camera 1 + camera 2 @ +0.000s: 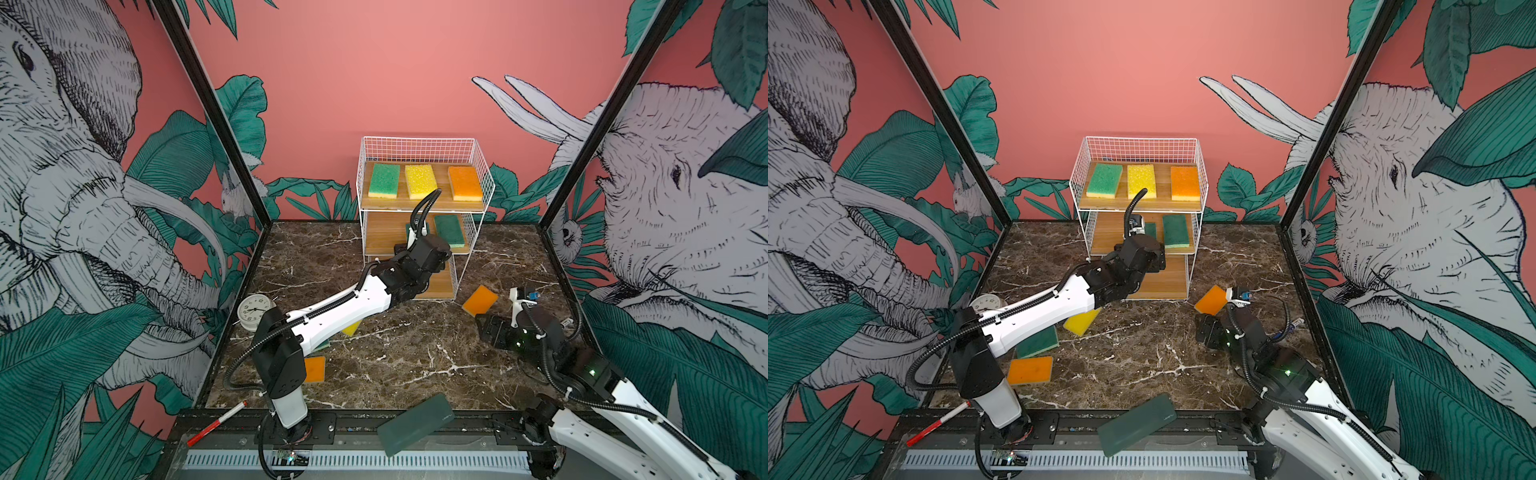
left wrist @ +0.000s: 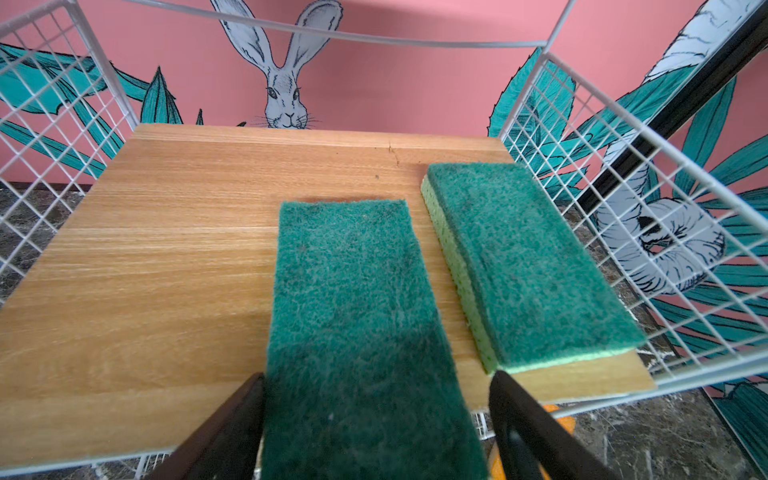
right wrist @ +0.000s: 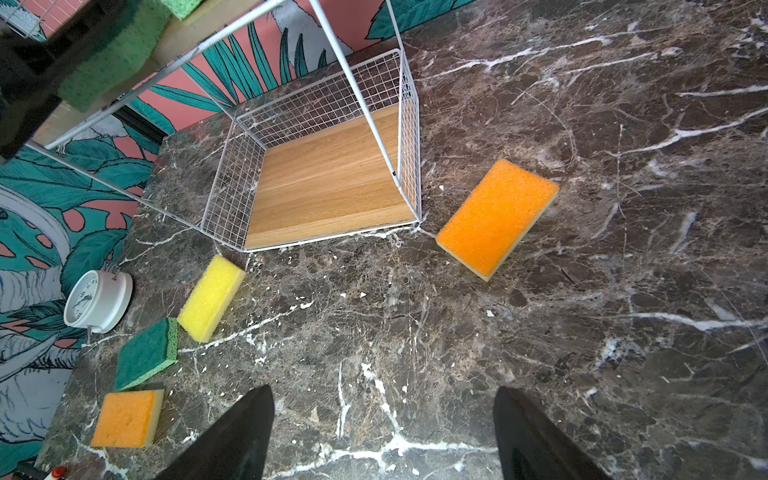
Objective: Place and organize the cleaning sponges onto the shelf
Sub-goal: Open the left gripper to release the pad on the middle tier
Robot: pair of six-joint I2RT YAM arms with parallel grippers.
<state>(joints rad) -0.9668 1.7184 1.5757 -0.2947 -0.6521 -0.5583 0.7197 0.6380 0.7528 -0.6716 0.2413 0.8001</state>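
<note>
The shelf (image 1: 419, 143) stands at the back. Green (image 1: 384, 180), yellow (image 1: 420, 181) and orange (image 1: 465, 183) sponges lie on its top board. On the middle board one green-scour sponge (image 2: 528, 266) lies on the right. A second sponge (image 2: 353, 316) lies beside it, between the fingers of my left gripper (image 2: 377, 376), which is open, with a gap at one finger. My right gripper (image 3: 382, 390) hangs open and empty over the table. Loose on the table are an orange sponge (image 3: 498, 218), a yellow one (image 3: 212, 297), a green one (image 3: 145, 353) and another orange one (image 3: 126, 417).
A white alarm clock (image 1: 254, 311) stands at the table's left edge. A dark green flat slab (image 1: 415, 424) and a red-and-white pen (image 1: 216, 424) lie at the front rail. The shelf's bottom board (image 3: 332, 187) is bare.
</note>
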